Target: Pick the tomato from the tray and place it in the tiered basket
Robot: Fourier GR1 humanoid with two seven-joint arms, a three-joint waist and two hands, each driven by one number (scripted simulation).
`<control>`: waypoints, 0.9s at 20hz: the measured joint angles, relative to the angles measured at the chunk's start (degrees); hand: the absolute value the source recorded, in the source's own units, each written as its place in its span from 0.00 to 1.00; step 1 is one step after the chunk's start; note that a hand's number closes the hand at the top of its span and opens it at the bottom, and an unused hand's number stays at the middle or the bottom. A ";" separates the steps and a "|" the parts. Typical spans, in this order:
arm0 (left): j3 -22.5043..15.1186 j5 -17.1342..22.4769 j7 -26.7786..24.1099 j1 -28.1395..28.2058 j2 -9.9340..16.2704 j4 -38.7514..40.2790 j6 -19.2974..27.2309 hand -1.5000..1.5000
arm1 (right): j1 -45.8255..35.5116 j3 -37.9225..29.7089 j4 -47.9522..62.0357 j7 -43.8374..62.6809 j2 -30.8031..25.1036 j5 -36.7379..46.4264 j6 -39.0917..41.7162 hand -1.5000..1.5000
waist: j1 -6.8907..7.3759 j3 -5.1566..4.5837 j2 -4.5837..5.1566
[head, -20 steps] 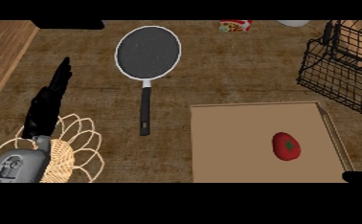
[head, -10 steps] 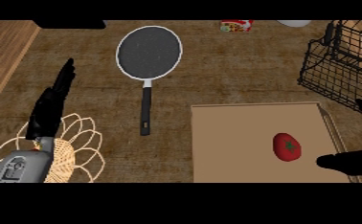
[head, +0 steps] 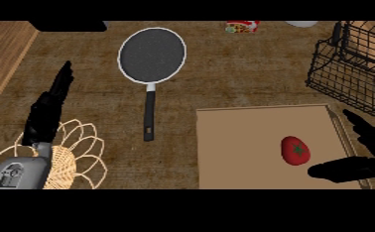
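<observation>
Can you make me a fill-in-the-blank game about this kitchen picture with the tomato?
1. The red tomato lies on the flat brown ____.
2. The frying pan has a long black ____ pointing toward the robot.
3. The robot hand nearest the tomato is the ____ robot hand.
4. The tiered basket is made of black ____.

Missing words: tray; handle; right; wire

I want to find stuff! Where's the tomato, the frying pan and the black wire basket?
tomato (head: 295,150), head view, its red middle.
frying pan (head: 152,55), head view, its dark round middle.
tiered basket (head: 333,80), head view, its wire wall.
</observation>
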 measured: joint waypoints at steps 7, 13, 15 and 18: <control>0.52 -1.12 0.15 0.47 -1.15 -0.39 -0.29 0.50 | -1.53 3.21 -0.12 1.92 2.28 6.57 1.30 0.00 | -0.11 -0.02 -0.04; 0.85 -1.90 1.53 -0.30 -1.71 -0.86 -0.80 0.50 | -3.10 4.16 0.03 3.26 3.36 10.57 2.89 0.00 | -0.15 -0.02 -0.05; 1.06 -2.04 0.60 0.70 -2.01 -0.83 -0.96 0.50 | -2.50 4.00 -0.25 3.32 3.92 11.26 3.22 0.00 | -0.18 -0.01 -0.06; 1.53 -1.88 1.54 0.95 -1.65 -2.28 -1.66 0.50 | -2.31 5.06 0.76 3.42 5.68 12.92 3.60 0.00 | -0.07 -0.02 -0.07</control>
